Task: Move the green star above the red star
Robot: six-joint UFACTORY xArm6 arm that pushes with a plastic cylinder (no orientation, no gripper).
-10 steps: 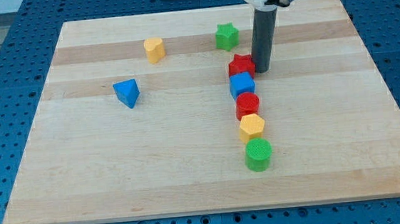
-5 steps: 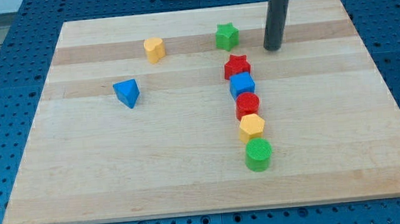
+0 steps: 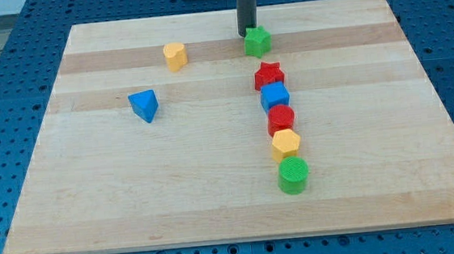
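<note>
The green star (image 3: 258, 41) lies near the view's top, a little above and to the left of the red star (image 3: 269, 76), with a gap of bare wood between them. My tip (image 3: 247, 33) stands just above the green star, at its upper left edge, touching it or nearly so. The red star heads a slanted column of blocks.
Below the red star run a blue block (image 3: 274, 96), a red cylinder (image 3: 281, 120), a yellow hexagon (image 3: 286, 144) and a green cylinder (image 3: 293, 174). A yellow heart (image 3: 175, 55) and a blue triangle (image 3: 144, 105) lie to the left on the wooden board (image 3: 373, 132).
My tip has moved from beside the red star's right edge up and to the left, to the green star's top. The red star has moved slightly to the left; no other block has visibly moved.
</note>
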